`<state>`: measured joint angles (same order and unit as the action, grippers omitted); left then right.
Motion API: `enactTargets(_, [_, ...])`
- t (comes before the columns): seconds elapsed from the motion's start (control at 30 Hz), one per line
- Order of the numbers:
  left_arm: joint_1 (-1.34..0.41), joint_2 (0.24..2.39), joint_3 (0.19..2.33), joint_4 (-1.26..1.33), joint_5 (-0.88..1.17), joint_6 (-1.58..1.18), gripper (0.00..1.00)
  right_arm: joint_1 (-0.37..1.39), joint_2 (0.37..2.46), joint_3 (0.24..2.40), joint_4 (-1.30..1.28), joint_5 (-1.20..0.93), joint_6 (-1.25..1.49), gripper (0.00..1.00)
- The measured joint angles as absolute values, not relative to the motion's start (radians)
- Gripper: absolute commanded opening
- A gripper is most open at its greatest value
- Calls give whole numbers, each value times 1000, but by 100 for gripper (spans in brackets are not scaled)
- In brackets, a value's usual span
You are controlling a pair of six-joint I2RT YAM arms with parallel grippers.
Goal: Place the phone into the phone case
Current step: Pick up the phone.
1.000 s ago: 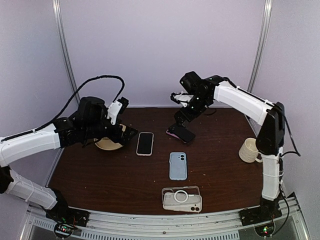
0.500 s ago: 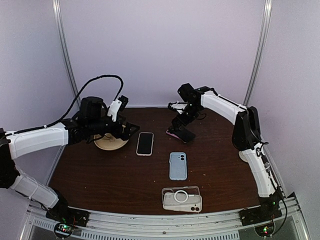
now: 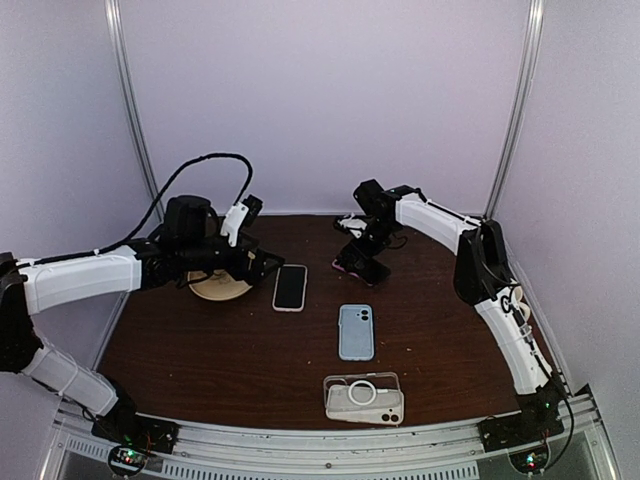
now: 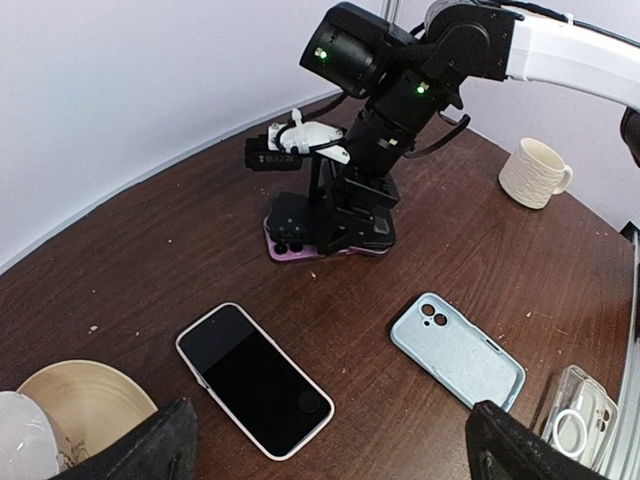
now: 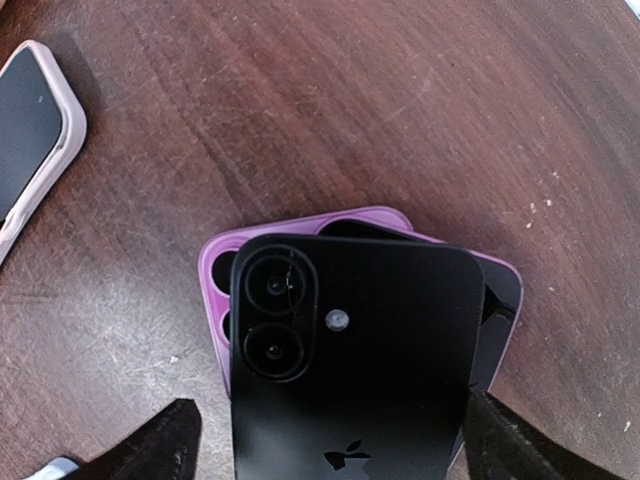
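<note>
1. I am holding my right gripper (image 5: pixel 340 445) wide open, its fingers flanking the black phone (image 5: pixel 355 350).
2. The black phone is lying camera-side up, skewed across the purple case (image 5: pixel 212 262), at the far middle of the table (image 5: pixel 400 80), not seated in it.
3. I am hovering my left gripper (image 4: pixel 330 455), also open and empty, beside the bowl (image 4: pixel 80 405), near a face-up phone (image 4: pixel 255 380).

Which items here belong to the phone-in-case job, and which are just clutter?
Job:
- black phone
- purple case under it

Clutter:
- screen-up phone
- blue case
- clear case
- mug
- bowl
</note>
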<state>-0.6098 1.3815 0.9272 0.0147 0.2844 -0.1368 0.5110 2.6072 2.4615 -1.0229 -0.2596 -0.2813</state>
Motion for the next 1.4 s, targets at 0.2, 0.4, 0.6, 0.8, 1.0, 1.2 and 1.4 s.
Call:
enactTargets(0.2, [-607, 1390, 927, 15, 296, -137, 97, 510, 2607, 2451, -983, -252, -280, 90])
enactTargets(0.4, [-599, 1393, 927, 15, 302, -137, 97, 510, 2607, 2442, -971, -224, -284, 85])
enactTargets(0.6, [-595, 1401, 927, 15, 315, -137, 98, 510, 2607, 2441, -971, -223, -286, 59])
enactTargets(0.8, [-594, 1405, 927, 15, 323, -137, 97, 510, 2607, 2441, -970, -232, -295, 39])
enactTargets(1.0, [-593, 1405, 927, 15, 328, -137, 98, 510, 2584, 2405, -970, -266, -320, 34])
enactTargets(1.2, [-590, 1405, 927, 14, 329, -137, 97, 510, 2488, 2260, -934, -322, -330, 33])
enactTargets(1.4, [-573, 1406, 928, 14, 350, -150, 95, 510, 2385, 2144, -896, -390, -334, 31])
